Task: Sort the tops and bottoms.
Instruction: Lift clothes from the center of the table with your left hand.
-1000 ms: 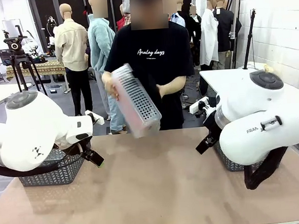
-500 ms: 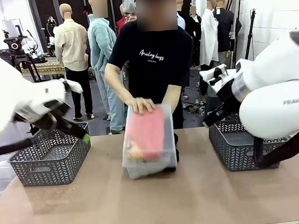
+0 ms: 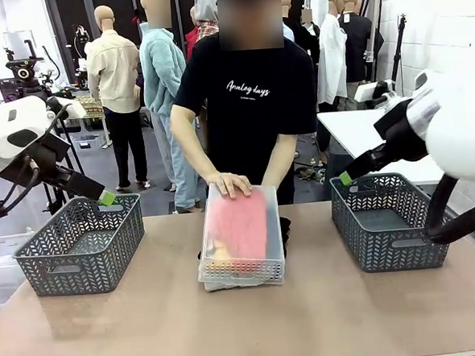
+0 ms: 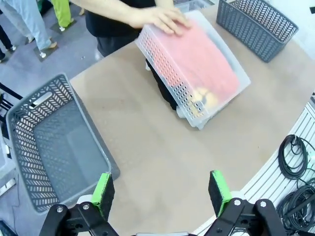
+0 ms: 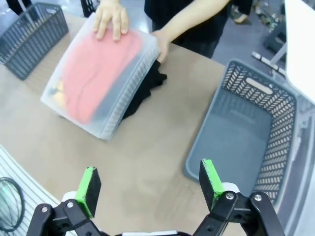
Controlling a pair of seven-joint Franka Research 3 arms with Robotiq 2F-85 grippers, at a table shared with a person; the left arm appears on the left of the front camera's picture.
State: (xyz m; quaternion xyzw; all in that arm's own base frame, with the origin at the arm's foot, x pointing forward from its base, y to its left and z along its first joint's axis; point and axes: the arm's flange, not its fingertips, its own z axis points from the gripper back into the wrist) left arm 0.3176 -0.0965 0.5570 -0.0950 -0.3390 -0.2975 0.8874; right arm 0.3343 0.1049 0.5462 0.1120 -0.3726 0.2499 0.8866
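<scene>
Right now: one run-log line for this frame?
left pincer open, raised | right pincer open, raised | person's hand on upturned clear bin over orange top, black garment

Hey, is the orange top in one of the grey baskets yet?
No, the orange top lies under the upturned clear bin that the person's hand rests on.

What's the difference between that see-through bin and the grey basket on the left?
The clear bin lies upside down over clothes, under the person's hand; the grey basket stands upright, empty and untouched. The bin is pale and translucent with small round holes; the basket is dark with slanted cutouts. Both are rectangular and rest on the table.
</scene>
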